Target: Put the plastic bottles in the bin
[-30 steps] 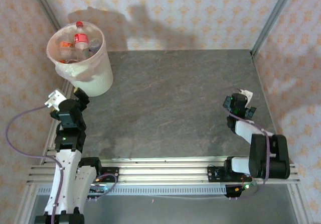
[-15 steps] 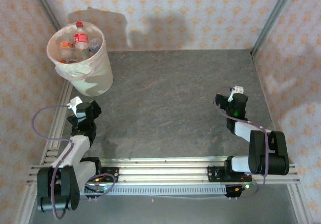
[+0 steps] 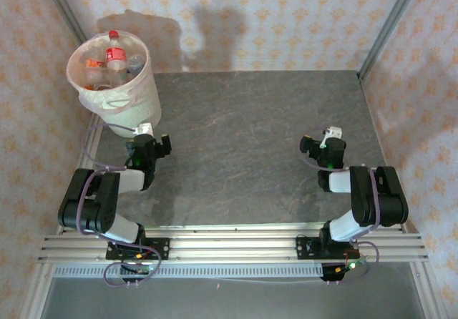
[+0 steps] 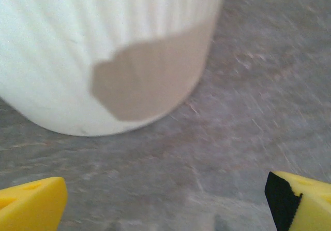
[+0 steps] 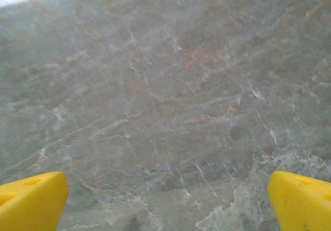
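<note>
The white bin (image 3: pixel 132 108) stands at the table's far left corner, lined with a pale pinkish bag. Several plastic bottles (image 3: pixel 113 53) with red and orange labels stick up inside it. In the left wrist view the bin's ribbed wall (image 4: pixel 77 44) rises close ahead. My left gripper (image 3: pixel 154 147) sits low over the table just right of the bin's base, open and empty, its yellow fingertips (image 4: pixel 31 207) wide apart. My right gripper (image 3: pixel 318 147) rests low on the right side, open and empty, with its yellow fingertips (image 5: pixel 300 202) over bare stone.
The grey stone tabletop (image 3: pixel 250 133) is bounded by patterned walls at the back and sides. A metal rail (image 3: pixel 229 237) runs along the near edge by both arm bases.
The left arm has come down toward the table. The left gripper swung from the table's left edge to the right of the bin; the right gripper drifted left.
</note>
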